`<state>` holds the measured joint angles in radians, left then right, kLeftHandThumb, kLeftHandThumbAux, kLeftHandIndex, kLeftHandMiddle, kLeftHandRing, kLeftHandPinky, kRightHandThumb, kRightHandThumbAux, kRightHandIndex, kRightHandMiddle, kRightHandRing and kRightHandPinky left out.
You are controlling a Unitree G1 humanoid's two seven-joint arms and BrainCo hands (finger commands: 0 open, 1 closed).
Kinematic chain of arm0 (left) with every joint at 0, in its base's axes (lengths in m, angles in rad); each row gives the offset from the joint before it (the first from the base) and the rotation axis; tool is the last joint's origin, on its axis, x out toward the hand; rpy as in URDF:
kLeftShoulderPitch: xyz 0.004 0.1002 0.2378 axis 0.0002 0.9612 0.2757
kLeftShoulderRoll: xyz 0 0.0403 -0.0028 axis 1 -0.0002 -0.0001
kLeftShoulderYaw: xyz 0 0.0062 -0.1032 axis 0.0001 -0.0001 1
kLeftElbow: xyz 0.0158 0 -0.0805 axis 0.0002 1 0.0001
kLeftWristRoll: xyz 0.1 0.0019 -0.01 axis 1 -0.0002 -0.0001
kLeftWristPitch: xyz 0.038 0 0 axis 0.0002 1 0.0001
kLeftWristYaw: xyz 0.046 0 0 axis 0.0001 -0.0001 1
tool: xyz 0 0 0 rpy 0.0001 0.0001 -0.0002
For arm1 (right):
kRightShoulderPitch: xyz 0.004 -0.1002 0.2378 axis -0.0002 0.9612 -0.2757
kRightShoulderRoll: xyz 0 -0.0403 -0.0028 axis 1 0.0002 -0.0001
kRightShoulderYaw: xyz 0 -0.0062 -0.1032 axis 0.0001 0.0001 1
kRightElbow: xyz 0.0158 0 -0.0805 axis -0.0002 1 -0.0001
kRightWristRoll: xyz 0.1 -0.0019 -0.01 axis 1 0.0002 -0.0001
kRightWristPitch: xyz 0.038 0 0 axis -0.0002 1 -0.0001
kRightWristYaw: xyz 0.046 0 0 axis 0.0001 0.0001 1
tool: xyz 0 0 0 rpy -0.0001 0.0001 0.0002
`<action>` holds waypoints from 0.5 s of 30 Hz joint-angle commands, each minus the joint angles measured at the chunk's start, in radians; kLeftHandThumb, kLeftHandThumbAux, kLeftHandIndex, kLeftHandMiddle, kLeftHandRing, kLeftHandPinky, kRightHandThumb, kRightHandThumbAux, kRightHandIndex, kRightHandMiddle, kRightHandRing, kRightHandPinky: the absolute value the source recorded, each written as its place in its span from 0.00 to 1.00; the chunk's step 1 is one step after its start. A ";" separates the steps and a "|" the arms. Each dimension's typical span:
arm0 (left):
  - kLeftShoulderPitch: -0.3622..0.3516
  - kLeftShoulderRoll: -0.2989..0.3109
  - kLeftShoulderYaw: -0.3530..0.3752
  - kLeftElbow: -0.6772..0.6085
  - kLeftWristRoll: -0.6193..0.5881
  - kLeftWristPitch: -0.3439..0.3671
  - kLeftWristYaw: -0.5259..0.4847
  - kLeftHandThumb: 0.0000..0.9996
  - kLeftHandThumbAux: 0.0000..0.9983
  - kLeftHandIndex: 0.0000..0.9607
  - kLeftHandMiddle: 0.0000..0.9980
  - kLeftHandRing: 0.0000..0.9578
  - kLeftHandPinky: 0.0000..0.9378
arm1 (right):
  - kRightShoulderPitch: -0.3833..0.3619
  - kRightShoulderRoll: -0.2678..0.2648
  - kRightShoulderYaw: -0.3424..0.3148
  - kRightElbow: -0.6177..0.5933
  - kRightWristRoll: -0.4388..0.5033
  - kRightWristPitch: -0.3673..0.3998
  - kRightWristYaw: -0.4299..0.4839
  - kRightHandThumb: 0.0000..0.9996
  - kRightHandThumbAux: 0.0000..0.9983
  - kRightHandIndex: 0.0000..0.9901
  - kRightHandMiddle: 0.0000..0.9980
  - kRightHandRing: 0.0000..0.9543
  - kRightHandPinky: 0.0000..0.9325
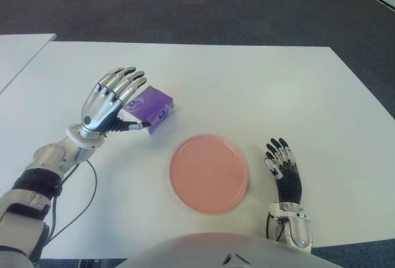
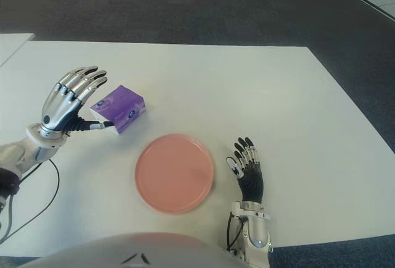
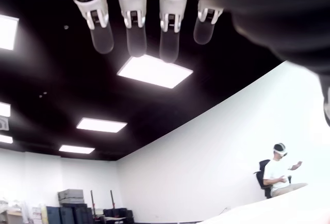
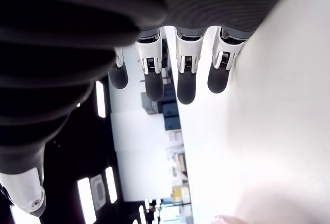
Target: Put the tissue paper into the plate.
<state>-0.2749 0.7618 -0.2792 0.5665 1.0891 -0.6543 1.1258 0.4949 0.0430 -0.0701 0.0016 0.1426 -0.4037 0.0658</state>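
tissue pack [image 1: 150,109]: small purple soft-pack with a white end, lying on the counter [image 1: 265,89] in its left half, nearer the left edge than the plate is, and a bit farther from the robot than the plate; not in the plate.
handling (judged): light, soft, squashy; thin plastic film wrap looks smooth and likely a bit slippery; not fragile, dents under squeeze but springs back.
where to grip (judged): across the two long sides, thumb on one, fingers on the other, about mid-length; gentle pinch is enough, a hard squeeze may make it pop out.
pack shape: flat rectangular block, rounded corners, lies skewed to the counter edges.
left hand [image 1: 110,104]: right at the pack on its left-edge side, fingers [image 1: 126,81] spread straight beside the pack's far-left side, thumb tip at the white end; released, nothing held. Cannot tell if it touches the wrap.
left wrist view: fingers extended, no pack between them, agrees with not gripping.
plate [image 1: 209,173]: round, pink, shallow with low rim, matte smooth look like plastic; near the counter's front edge, about centre; apart from the pack; holds nothing.
right hand [image 1: 284,172]: just right of the plate, near the front edge, fingers straight and relaxed, holding nothing; idle.
counter: white, flat, smooth matte top, square corners.
cable [image 1: 83,200]: thin dark, loops on the counter by the left forearm.
floor [image 1: 203,5]: dark carpet beyond the far edge.
step (judged): pre-grasp, close fingers next.
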 commanded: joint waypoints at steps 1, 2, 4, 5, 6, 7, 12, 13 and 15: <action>-0.025 -0.030 -0.033 0.056 -0.034 0.004 -0.049 0.28 0.35 0.09 0.13 0.13 0.15 | 0.052 0.008 -0.013 0.144 -0.011 0.111 -0.027 0.24 0.62 0.09 0.16 0.15 0.17; -0.029 -0.034 -0.038 0.065 -0.039 0.003 -0.052 0.28 0.35 0.09 0.13 0.12 0.15 | 0.052 0.009 -0.013 0.146 -0.012 0.107 -0.027 0.24 0.62 0.09 0.16 0.15 0.17; -0.037 -0.043 -0.047 0.081 -0.049 0.001 -0.059 0.29 0.35 0.09 0.13 0.12 0.15 | 0.051 0.010 -0.012 0.149 -0.012 0.098 -0.027 0.24 0.62 0.09 0.16 0.16 0.18; -0.040 -0.049 -0.051 0.087 -0.054 0.003 -0.065 0.29 0.35 0.10 0.13 0.12 0.15 | 0.051 0.011 -0.012 0.149 -0.011 0.096 -0.027 0.24 0.62 0.09 0.17 0.16 0.18; -0.043 -0.053 -0.053 0.092 -0.058 0.004 -0.069 0.29 0.35 0.10 0.12 0.12 0.15 | 0.051 0.012 -0.012 0.149 -0.011 0.094 -0.027 0.25 0.62 0.09 0.17 0.16 0.18; -0.045 -0.057 -0.056 0.098 -0.062 0.007 -0.074 0.28 0.35 0.10 0.12 0.12 0.16 | 0.051 0.013 -0.012 0.149 -0.009 0.092 -0.026 0.25 0.62 0.09 0.17 0.16 0.18; -0.058 -0.071 -0.074 0.122 -0.067 0.022 -0.076 0.28 0.36 0.10 0.12 0.12 0.16 | 0.051 0.018 -0.011 0.150 -0.007 0.086 -0.027 0.27 0.61 0.09 0.18 0.17 0.19; -0.060 -0.073 -0.077 0.126 -0.067 0.024 -0.075 0.28 0.36 0.10 0.12 0.12 0.16 | 0.051 0.018 -0.011 0.150 -0.007 0.085 -0.028 0.27 0.61 0.09 0.18 0.17 0.19; -0.070 -0.080 -0.084 0.146 -0.069 0.027 -0.072 0.28 0.36 0.10 0.13 0.12 0.16 | 0.051 0.020 -0.012 0.152 -0.009 0.082 -0.031 0.27 0.61 0.10 0.18 0.17 0.19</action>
<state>-0.3297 0.6952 -0.3416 0.6798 1.0288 -0.6370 1.0675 0.4884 0.0503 -0.0711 0.0275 0.1409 -0.4380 0.0636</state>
